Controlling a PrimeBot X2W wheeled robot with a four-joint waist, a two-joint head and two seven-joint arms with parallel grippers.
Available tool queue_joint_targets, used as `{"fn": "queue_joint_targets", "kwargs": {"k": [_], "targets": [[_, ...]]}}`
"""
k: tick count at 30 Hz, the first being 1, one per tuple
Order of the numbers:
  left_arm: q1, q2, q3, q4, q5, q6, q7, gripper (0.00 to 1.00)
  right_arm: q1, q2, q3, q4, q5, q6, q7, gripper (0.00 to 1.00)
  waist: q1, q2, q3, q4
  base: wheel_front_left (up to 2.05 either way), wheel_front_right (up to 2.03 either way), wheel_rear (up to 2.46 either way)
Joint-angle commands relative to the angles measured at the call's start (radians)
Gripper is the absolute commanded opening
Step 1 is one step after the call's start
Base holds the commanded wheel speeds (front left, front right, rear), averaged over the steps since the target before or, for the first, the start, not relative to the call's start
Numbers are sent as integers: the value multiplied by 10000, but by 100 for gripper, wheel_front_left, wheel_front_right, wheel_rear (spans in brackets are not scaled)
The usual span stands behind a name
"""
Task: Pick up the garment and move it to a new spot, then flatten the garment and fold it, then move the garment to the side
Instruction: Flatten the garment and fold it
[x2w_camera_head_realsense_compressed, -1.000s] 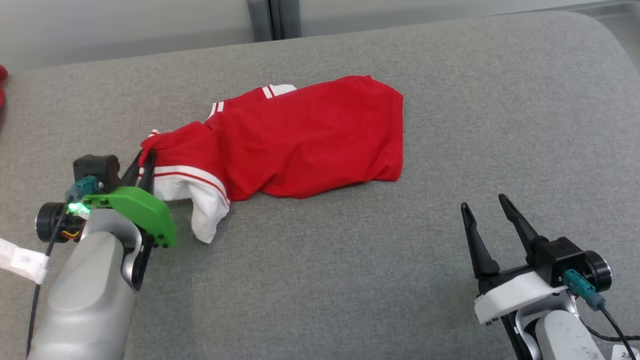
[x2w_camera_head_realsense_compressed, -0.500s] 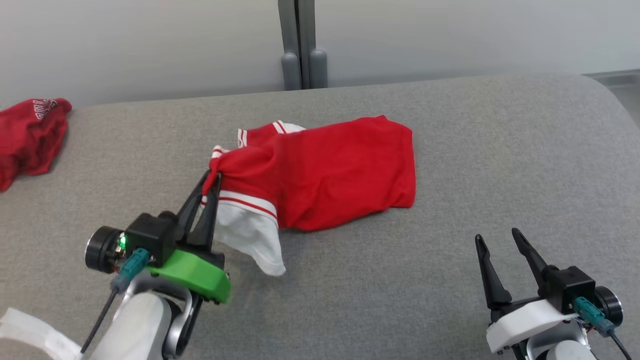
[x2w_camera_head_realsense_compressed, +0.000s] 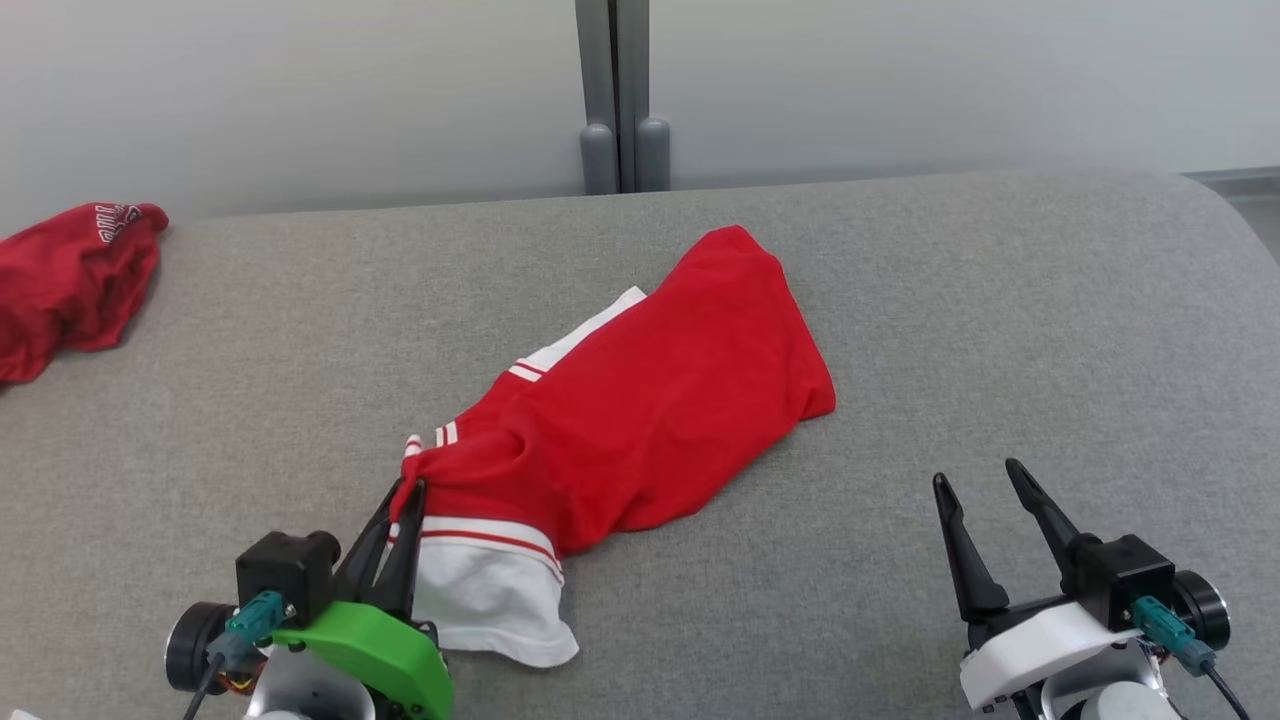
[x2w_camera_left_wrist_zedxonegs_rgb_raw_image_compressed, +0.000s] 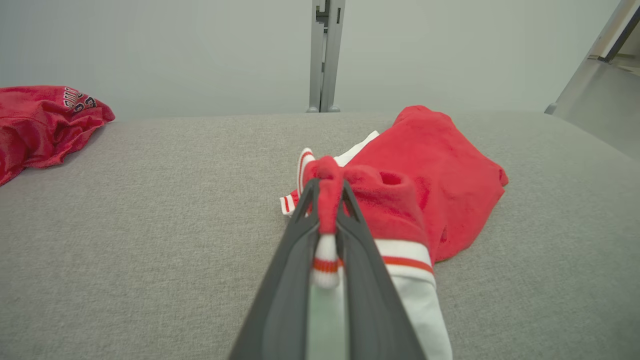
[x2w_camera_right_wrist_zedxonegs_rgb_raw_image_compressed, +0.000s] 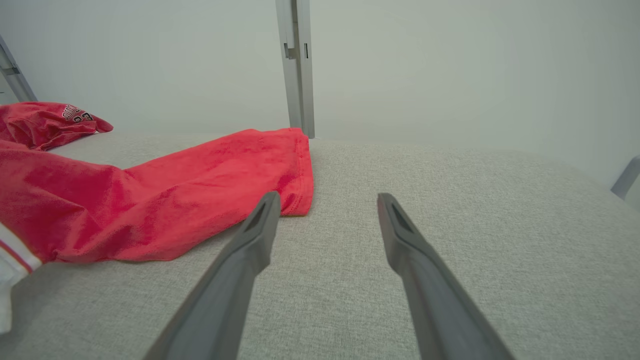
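Though limp — garment (x2w_camera_head_realsense_compressed: 650, 420) in end effector (x2w_camera_head_realsense_compressed: 408, 489)

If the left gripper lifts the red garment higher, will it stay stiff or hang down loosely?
Probably floppy: the red garment bunches and sags where the left gripper pinches it. Likely light too: one narrow pinch holds its corner up.
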Motion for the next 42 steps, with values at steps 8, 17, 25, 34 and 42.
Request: {"fn": "queue_joint_targets", "kwargs": {"k": [8,17,25,34,42], "targets": [[-1761,-435,501,3116,-403,-494,-1144,0,-488,-35,-12,-206,-253,-14,-1,100,0,0,1035,-659,0,0,0],[-4071,-533,957,6442,-416,-907,-2172,0,-988,-40,-17,-355,-366,-14,-3,100,0,0,1934,-1103,0,0,0],[-5590,-427,1116,7895,-25,-1079,-2575,0,-1178,-38,-114,-386,-380,-14,-3,100,0,0,2240,-1192,0,0,0],[-5570,-872,1478,7755,363,-1344,-2603,100,-1398,-40,-179,-256,-377,-14,-3,100,0,0,2130,-968,0,0,0],[-4078,-1169,2122,6233,959,-1594,-2594,100,-1130,-40,-394,-26,-432,-16,-2,100,0,0,1481,-565,0,0,0]]}}
